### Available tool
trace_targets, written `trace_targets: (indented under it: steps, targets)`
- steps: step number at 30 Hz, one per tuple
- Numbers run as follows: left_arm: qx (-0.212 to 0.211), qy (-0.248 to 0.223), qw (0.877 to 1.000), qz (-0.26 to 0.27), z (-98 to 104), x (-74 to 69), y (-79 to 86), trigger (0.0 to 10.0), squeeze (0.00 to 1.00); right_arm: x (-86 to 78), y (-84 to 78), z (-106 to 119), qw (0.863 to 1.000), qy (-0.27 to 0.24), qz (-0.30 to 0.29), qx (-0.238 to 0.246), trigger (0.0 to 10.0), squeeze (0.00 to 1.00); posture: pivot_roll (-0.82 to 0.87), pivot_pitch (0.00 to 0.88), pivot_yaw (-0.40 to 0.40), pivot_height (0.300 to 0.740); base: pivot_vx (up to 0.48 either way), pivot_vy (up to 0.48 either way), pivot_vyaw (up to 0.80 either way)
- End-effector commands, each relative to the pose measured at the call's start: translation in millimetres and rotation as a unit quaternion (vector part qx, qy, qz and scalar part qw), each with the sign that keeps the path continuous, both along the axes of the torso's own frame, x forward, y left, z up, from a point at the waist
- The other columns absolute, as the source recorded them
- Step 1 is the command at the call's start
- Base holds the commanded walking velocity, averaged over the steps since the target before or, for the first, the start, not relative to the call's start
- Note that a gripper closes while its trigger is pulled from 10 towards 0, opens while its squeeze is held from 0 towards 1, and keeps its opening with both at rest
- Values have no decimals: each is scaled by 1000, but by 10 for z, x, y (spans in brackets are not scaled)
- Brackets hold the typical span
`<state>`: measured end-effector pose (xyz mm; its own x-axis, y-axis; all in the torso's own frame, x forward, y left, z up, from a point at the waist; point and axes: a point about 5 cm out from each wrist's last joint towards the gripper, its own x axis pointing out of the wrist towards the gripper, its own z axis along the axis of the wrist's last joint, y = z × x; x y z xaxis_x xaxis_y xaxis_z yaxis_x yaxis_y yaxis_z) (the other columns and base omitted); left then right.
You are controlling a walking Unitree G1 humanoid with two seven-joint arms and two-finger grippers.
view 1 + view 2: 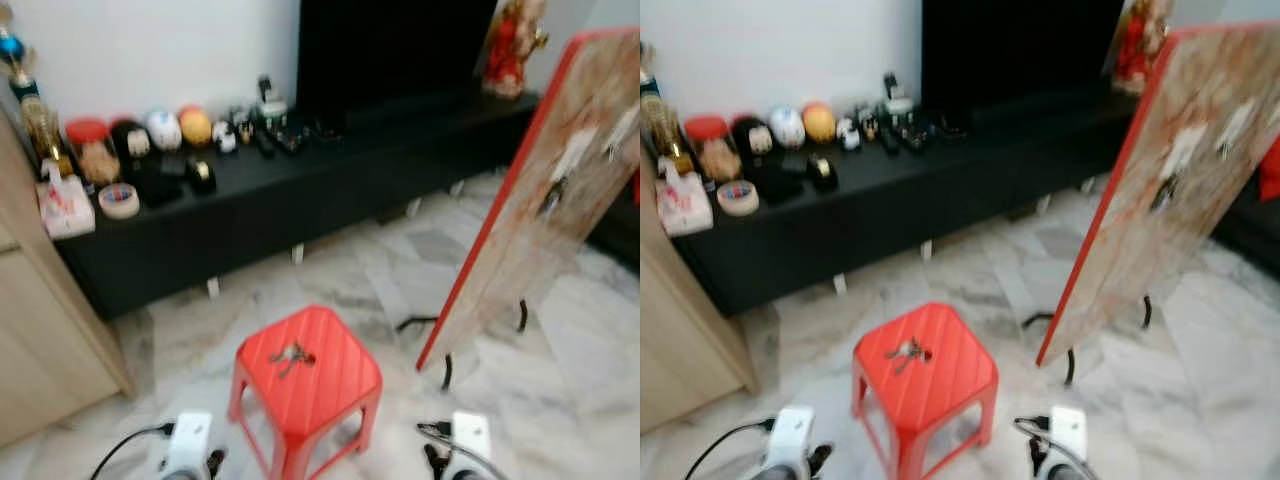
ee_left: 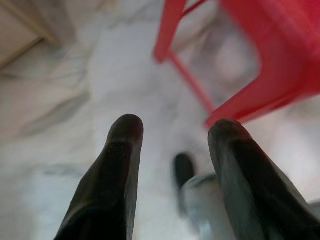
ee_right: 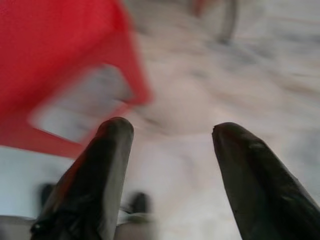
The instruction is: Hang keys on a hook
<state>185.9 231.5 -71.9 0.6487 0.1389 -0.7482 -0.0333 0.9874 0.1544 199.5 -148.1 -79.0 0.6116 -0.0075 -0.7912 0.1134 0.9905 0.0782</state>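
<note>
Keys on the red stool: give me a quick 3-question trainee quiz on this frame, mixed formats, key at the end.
1. True or false: the keys lie on top of the red stool.
2. Multiple choice: the red-edged board stands where, seen from the robot?
A. ahead and to its right, past the stool
B. on the black cabinet
C. flat on the floor, to its left
3. Fill in: in the wrist views, the left claw and right claw both hang high beside the stool with their fingers ____.

Key: 1 true. 2 A. 3 open, nothing between them.
</note>
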Motion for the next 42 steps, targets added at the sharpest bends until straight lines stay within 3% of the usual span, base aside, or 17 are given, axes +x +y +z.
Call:
trace_targets:
  steps: [1,10,29,38,39,41,42]
  targets:
    - [-12,-8,1000,-8,3,52,-109,10000,0,-69,-166,-29,1000,10,-14,-18,10000,0,41,0,-95,737,281,0,0]
    - [-10,-7,1000,-6,-1,41,-101,10000,0,-54,-172,-19,1000,4,5,-27,10000,0,41,0,-97,737,283,0,511]
    - [-8,-14,1000,-7,11,54,-96,10000,0,-59,-157,-21,1000,1,-8,-19,10000,0,43,0,-92,737,194,0,0]
    - [-16,-63,998,15,106,171,-50,10000,0,-42,-156,-2,1000,-21,-16,-10,10000,0,38,0,-93,737,0,0,0]
    - [-20,-97,995,21,182,262,-32,10000,0,-29,-158,12,999,-34,-15,-9,10000,0,32,1,-93,737,0,0,0]
    - [-20,-97,995,21,182,262,-32,10000,0,-29,-158,12,999,-34,-15,-9,10000,0,32,1,-93,737,0,0,0]
    - [-30,-149,988,36,305,393,-2,10000,0,-15,-161,34,998,-56,-26,-2,10000,0,26,0,-92,737,0,0,0]
